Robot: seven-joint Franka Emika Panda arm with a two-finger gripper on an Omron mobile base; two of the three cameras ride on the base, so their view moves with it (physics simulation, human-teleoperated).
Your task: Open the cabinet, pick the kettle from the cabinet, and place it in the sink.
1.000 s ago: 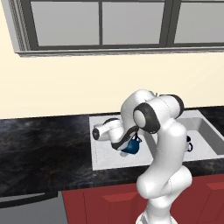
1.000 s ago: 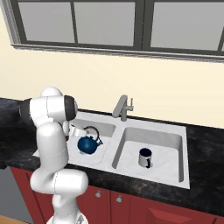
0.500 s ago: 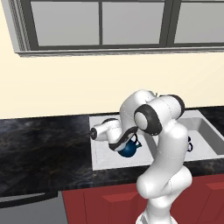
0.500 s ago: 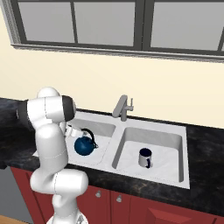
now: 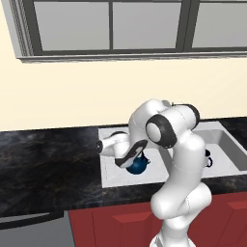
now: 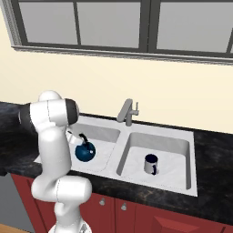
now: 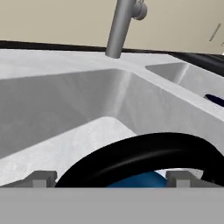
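Cream wall point(image 6: 91, 82), grey-framed windows point(image 6: 109, 25), black stone counter point(image 5: 48, 164), red base cabinets point(image 6: 150, 218).

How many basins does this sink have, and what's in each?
2. The left basin of the sink holds the kettle; the right basin holds a whitish mug with a dark handle. The arm hides part of the left basin.

The kettle point(image 6: 85, 152) — small, round, dark blue, black arched handle — sits upright in the left basin of the light grey sink point(image 6: 184, 189).
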